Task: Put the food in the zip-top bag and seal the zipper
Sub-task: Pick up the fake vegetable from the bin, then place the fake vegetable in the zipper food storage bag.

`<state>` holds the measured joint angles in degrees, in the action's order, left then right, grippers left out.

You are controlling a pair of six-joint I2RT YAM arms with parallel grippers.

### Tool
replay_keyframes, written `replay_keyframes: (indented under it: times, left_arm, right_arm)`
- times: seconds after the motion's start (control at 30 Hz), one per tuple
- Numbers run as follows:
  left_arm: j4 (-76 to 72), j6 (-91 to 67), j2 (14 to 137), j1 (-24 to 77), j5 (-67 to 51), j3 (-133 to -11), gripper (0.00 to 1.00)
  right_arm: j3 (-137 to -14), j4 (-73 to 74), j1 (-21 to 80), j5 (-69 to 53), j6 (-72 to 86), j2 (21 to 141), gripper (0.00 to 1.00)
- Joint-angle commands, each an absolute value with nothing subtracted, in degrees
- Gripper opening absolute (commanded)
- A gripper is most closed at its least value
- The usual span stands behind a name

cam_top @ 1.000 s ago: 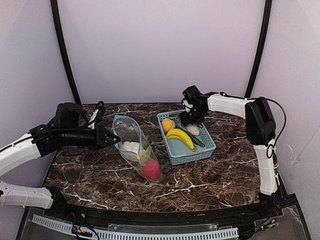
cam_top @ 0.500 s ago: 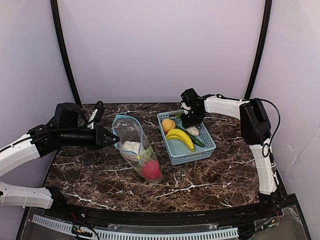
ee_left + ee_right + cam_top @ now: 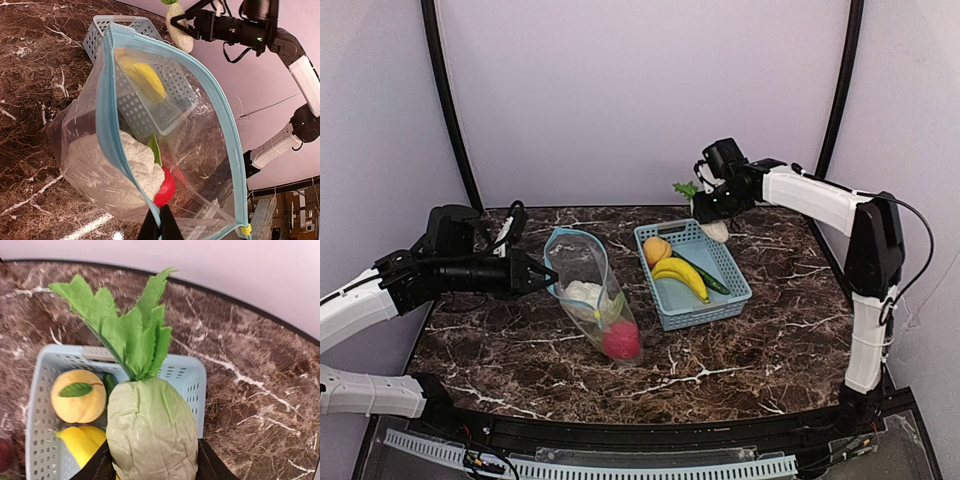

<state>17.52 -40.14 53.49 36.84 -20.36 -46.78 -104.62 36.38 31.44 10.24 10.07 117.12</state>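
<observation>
**A:** Where is the zip-top bag lying?

**B:** The zip-top bag point(image 3: 585, 265) is lying on the bench point(image 3: 750, 360), left of centre. Its closed end is pointing toward the near edge and its mouth is gaping toward the back. The zipper point(image 3: 101, 125) is standing open in a wide loop.

**A:** Is anything sitting inside?

**B:** A white cauliflower point(image 3: 582, 295) is resting around the middle of the bag. A red apple point(image 3: 622, 340) is sitting down at the closed end.

**A:** What is gripping it?

**B:** The left gripper point(image 3: 552, 278) is reaching in from the left. Its jaws are pressing together on the zipper, pinching the strip at the side of the mouth.

**A:** And the right side?

**B:** The right gripper point(image 3: 710, 208) is hanging in the air above the far end of the basket point(image 3: 708, 310). Its jaws are clamping a pale leafy vegetable point(image 3: 152, 435) by its body, with the green leaves sticking out past them.

**A:** What is the basket carrying?

**B:** The basket is a light blue lattice one, standing just right of the bag. A peach point(image 3: 656, 249) is lying at its far end, a yellow banana point(image 3: 682, 275) is curving along the middle, and a green cucumber point(image 3: 708, 280) is lying beside the banana.

**A:** And the surroundings?

**B:** The bench is showing dark brown marble with white veins. Pale lilac walls point(image 3: 640, 100) are closing it in, and black posts point(image 3: 445, 100) are curving up at the back corners.
</observation>
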Motion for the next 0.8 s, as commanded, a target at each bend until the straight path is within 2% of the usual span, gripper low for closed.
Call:
replay_keyframes:
  times: [0.0, 0.17, 0.4, 0.77]
  left_arm:
    - [14.3, -41.1, 52.3, 36.5, -21.8, -46.5, 0.01]
    - [13.8, -40.8, 52.5, 36.5, -22.7, -46.4, 0.01]
    - [12.5, -40.2, 53.2, 36.5, -24.7, -45.8, 0.01]
    - [10.9, -40.3, 52.5, 36.5, -26.6, -45.2, 0.01]
  right_arm:
    - [-101.2, 34.3, 31.8, 8.6, 12.2, 106.6, 0.23]
    - [-98.5, 35.1, 35.9, 8.1, 14.2, 98.7, 0.21]
    - [-97.5, 34.1, 48.5, 11.7, 21.5, 91.8, 0.21]
    - [-98.4, 22.9, 65.3, 14.8, 26.4, 92.4, 0.20]
